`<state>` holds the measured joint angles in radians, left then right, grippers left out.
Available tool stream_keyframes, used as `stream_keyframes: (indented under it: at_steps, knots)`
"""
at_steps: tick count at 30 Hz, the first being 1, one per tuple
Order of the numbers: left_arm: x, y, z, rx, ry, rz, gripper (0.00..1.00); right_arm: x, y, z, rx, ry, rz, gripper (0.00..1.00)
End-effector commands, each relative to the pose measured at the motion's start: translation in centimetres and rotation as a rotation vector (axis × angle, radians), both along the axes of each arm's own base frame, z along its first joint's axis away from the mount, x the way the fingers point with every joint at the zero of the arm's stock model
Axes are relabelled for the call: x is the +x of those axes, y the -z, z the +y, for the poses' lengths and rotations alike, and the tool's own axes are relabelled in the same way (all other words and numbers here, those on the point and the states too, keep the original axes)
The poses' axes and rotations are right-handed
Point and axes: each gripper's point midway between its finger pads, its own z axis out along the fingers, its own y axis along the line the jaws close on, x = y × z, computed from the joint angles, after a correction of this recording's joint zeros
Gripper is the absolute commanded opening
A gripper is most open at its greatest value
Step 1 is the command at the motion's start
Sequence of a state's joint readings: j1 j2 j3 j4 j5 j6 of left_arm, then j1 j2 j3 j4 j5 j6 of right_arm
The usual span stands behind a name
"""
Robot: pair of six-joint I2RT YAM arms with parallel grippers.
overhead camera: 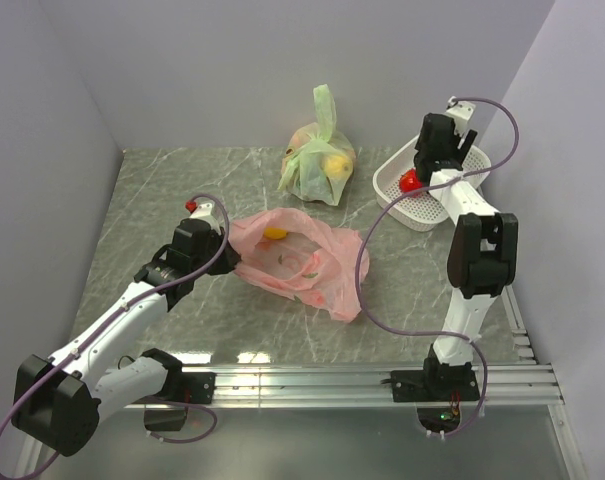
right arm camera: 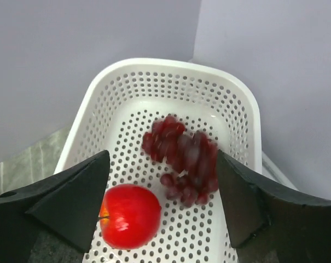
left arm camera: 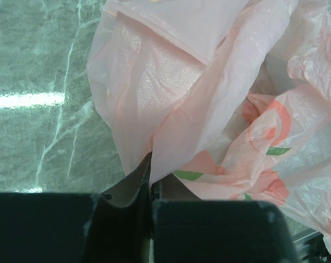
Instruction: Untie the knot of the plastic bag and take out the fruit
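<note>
The pink plastic bag (overhead camera: 300,262) lies open and crumpled at mid table, with the small orange-yellow fruit (overhead camera: 274,233) inside it near the left. No tied knot shows. My left gripper (overhead camera: 225,252) is shut on the bag's left edge (left arm camera: 154,148). My right gripper (overhead camera: 430,165) hangs open over the white basket (overhead camera: 392,205). In the right wrist view the red round fruit (right arm camera: 129,215) and the dark red grapes (right arm camera: 183,158), blurred, lie in the basket (right arm camera: 231,104) between and below my open fingers (right arm camera: 72,197).
A light green tied bag (overhead camera: 319,160) with yellowish fruits stands at the back centre. Grey walls close in the left, back and right. An aluminium rail (overhead camera: 362,385) runs along the near edge.
</note>
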<state>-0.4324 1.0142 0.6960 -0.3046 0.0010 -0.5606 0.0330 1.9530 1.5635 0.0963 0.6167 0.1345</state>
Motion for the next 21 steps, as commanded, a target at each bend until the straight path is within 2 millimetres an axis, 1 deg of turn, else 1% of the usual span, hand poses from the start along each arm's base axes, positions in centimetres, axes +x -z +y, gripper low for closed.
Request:
stream_keyframes:
  at_steps: [1,2,3,5,6,7,8,9,10,11,12,13,14,15,16,17,18,19,20,21]
  knots:
    - [0.7,-1.6,-0.1,-0.007,0.007,-0.051,0.07,-0.4,-4.8,0.3,0.028,0.008,-0.117,0.85]
    - [0.7,-1.6,0.0,-0.008,0.005,-0.052,0.07,-0.6,-5.0,0.8,0.034,-0.01,-0.121,0.85]
    - [0.8,-1.7,0.0,-0.008,0.003,-0.053,0.07,-1.1,-5.8,1.9,0.038,-0.042,-0.131,0.85]
    - [0.7,-1.5,0.0,-0.007,0.003,-0.051,0.07,-1.5,-6.4,4.4,0.047,-0.131,-0.129,0.85]
    - [0.8,-1.5,0.1,-0.006,0.002,-0.049,0.07,-2.5,-7.2,6.5,0.054,-0.187,-0.137,0.85]
    - [0.8,-1.5,0.0,-0.008,0.003,-0.05,0.07,-2.9,-7.5,8.2,0.066,-0.244,-0.138,0.85]
    - [0.8,-1.5,0.0,-0.006,0.002,-0.049,0.07,-3.4,-7.7,10.6,0.091,-0.334,-0.14,0.84]
    - [0.8,-1.5,0.0,-0.006,0.002,-0.049,0.07,-4.8,-8.0,12.2,0.11,-0.386,-0.145,0.84]
    - [0.8,-1.5,0.1,-0.007,0.002,-0.049,0.07,-5.8,-8.3,15.7,0.133,-0.474,-0.15,0.84]
    - [0.8,-1.5,0.1,-0.005,0.0,-0.05,0.07,-6.8,-8.3,18.2,0.169,-0.568,-0.154,0.84]
    - [0.8,-1.6,0.1,-0.006,0.001,-0.051,0.07,-8.5,-9.8,20.2,0.191,-0.633,-0.191,0.84]
    - [0.8,-1.6,0.2,-0.005,0.001,-0.053,0.07,-10.1,-8.6,23.1,0.217,-0.714,-0.181,0.84]
    - [0.7,-1.6,0.1,-0.006,0.002,-0.055,0.07,-11.4,-8.7,25.4,0.255,-0.785,-0.193,0.83]
    - [0.8,-1.9,0.1,-0.011,0.001,-0.062,0.07,-13.5,-8.4,27.5,0.288,-0.89,-0.191,0.83]
    - [0.7,-1.9,0.2,-0.015,-0.002,-0.066,0.06,-14.7,-9.0,29.3,0.316,-0.957,-0.221,0.83]
    - [0.8,-2.1,0.1,-0.023,-0.004,-0.07,0.06,-16.7,-9.1,32.0,0.363,-1.041,-0.229,0.82]
    - [0.7,-2.2,0.1,-0.027,-0.006,-0.074,0.05,-18.8,-8.4,33.8,0.401,-1.144,-0.216,0.81]
    - [0.7,-2.3,0.1,-0.03,-0.007,-0.074,0.05,-19.9,-8.9,35.1,0.427,-1.2,-0.244,0.81]
    - [0.9,-2.8,0.0,-0.033,-0.007,-0.084,0.03,-21.5,-8.7,36.7,0.47,-1.253,-0.241,0.8]
    - [0.9,-3.1,0.0,-0.037,-0.007,-0.089,0.02,-22.8,-7.4,37.5,0.482,-1.294,-0.22,0.8]
